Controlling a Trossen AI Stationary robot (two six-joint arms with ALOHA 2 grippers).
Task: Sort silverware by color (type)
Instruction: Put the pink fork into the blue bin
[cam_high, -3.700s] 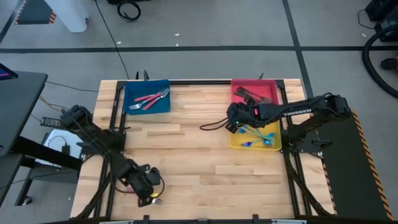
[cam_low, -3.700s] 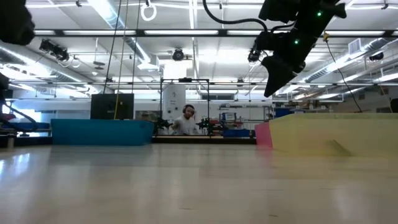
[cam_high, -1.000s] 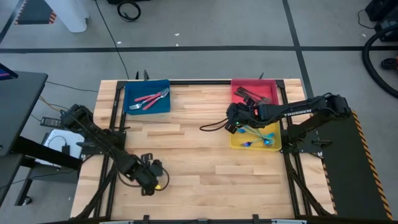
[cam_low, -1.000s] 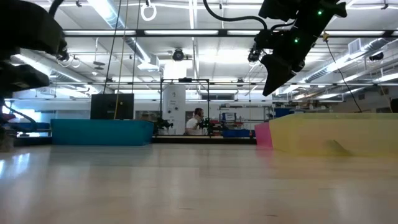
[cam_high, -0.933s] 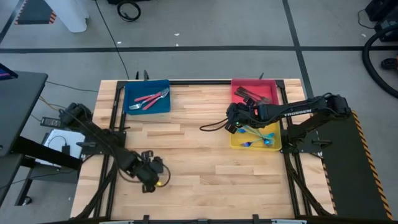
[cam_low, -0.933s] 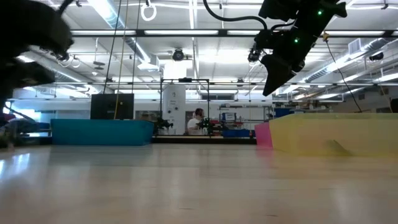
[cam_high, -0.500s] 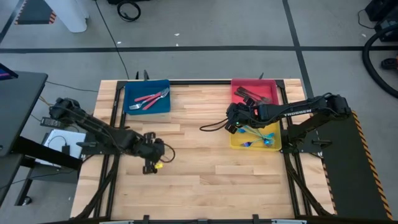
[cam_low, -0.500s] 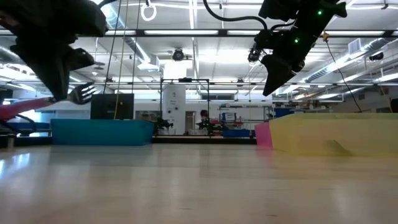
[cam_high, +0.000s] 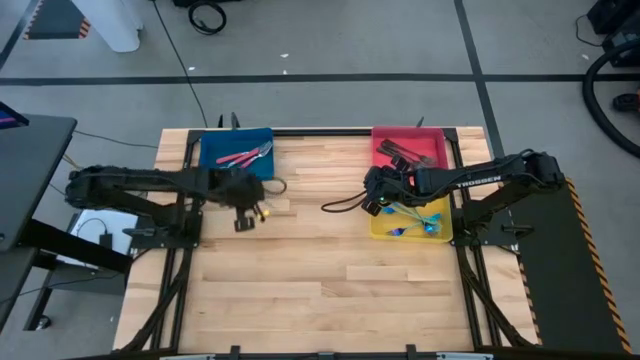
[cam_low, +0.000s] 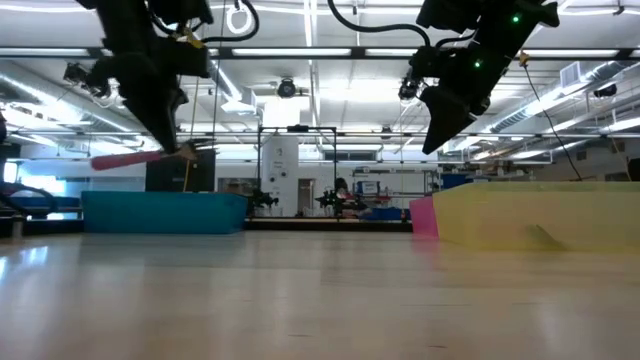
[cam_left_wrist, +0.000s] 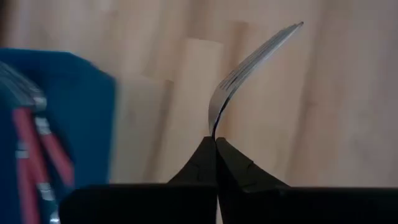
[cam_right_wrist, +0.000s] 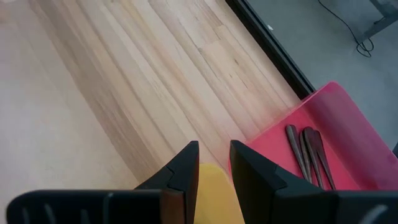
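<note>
1. The step in hand, as we judge it, is dropping a pink-handled fork (cam_low: 150, 156) into the blue tray (cam_high: 212, 148), which already holds red-handled forks (cam_high: 240, 157). We take that tray as our landmark.
2. The left gripper (cam_high: 243, 205) hangs above the wood just beside the tray's near right corner. Its jaws are pressed together on the fork; in the left wrist view the tines (cam_left_wrist: 249, 65) curve up from the closed tips.
3. To do it well, we would carry the gripper over the tray's middle before letting go, since the fork now hangs outside the wall.
4. We would keep the handle clear of the tray's rim on the way in; in the low view it sticks out level to one side, high above the wall.
5. We would lower before releasing, so the fork does not bounce out or land across the rim.
6. We would lay it alongside the forks already there rather than across them.
7. The right gripper (cam_high: 372, 200) waits well apart from the blue tray, at the edge of the yellow tray (cam_high: 378, 228), which holds blue-handled forks (cam_high: 418, 217). Its jaws stand part open with nothing between them.
8. The red tray (cam_high: 434, 140), straight across from the blue one, holds dark forks (cam_right_wrist: 306, 149).
9. The carried fork looks small: a slim pink handle and pale metal tines, gripped near the neck.
</note>
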